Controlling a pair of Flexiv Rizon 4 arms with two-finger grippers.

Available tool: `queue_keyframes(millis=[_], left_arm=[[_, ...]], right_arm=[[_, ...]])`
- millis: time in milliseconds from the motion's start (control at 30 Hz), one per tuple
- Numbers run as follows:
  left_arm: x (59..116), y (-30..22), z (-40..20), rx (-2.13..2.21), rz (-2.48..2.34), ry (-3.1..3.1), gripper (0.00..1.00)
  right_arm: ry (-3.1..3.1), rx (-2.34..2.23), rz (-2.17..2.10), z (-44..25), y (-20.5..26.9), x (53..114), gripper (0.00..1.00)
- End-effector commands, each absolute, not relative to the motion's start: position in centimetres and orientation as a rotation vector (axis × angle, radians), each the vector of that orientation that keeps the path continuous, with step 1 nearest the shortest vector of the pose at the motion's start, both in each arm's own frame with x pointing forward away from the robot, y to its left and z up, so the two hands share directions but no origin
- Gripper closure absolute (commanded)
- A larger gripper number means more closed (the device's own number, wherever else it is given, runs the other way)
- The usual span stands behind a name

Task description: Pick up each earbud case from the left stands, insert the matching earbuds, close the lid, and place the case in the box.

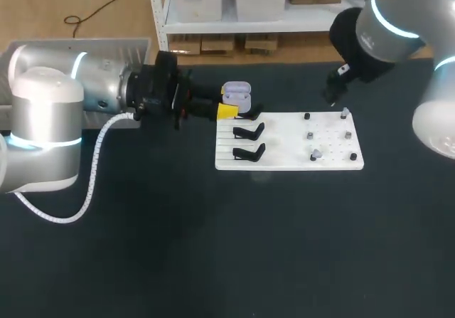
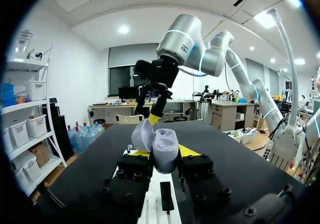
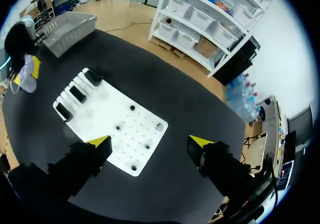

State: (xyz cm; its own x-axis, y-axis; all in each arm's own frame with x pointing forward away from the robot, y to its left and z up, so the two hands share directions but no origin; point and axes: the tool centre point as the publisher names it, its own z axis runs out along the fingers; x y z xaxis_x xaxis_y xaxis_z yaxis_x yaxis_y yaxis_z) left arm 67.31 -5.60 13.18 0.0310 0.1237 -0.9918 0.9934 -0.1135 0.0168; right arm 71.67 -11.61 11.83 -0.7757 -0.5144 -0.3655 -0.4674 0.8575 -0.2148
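A lavender earbud case (image 1: pixel 237 96) with its lid open is held above the far left corner of the white board (image 1: pixel 288 163). My left gripper (image 1: pixel 226 110) is shut on it. In the left wrist view the case (image 2: pixel 164 153) sits between the yellow fingertips (image 2: pixel 188 150), with the lid (image 2: pixel 142 135) tipped to one side. Small earbuds (image 1: pixel 316 154) sit on pegs on the board's right half. My right gripper (image 1: pixel 335 94) hangs open high over the board's far right; in its own view the gripper (image 3: pixel 150 143) is well above the board (image 3: pixel 100 114) and empty.
Three empty black stands (image 1: pixel 249 131) (image 1: pixel 249 151) lie on the board's left part. A grey box (image 1: pixel 106 48) stands at the far left behind my left arm, also seen as the box (image 3: pixel 67 28) from the right wrist. Dark table surface (image 1: pixel 213 247) surrounds the board.
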Motion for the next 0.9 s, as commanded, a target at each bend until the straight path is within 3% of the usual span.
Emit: queue_keyframes(millis=[33, 900], left_arm=[[67.4, -5.6, 13.2, 1.398, -1.212, 1.228, 1.00], [67.4, -5.6, 13.2, 1.398, -1.212, 1.228, 1.00]], right_arm=[[2.614, -0.690, -0.226, 10.5, -11.8, 72.4, 0.00], [2.655, -0.685, -0.175, 9.3, -12.8, 73.4, 0.00]])
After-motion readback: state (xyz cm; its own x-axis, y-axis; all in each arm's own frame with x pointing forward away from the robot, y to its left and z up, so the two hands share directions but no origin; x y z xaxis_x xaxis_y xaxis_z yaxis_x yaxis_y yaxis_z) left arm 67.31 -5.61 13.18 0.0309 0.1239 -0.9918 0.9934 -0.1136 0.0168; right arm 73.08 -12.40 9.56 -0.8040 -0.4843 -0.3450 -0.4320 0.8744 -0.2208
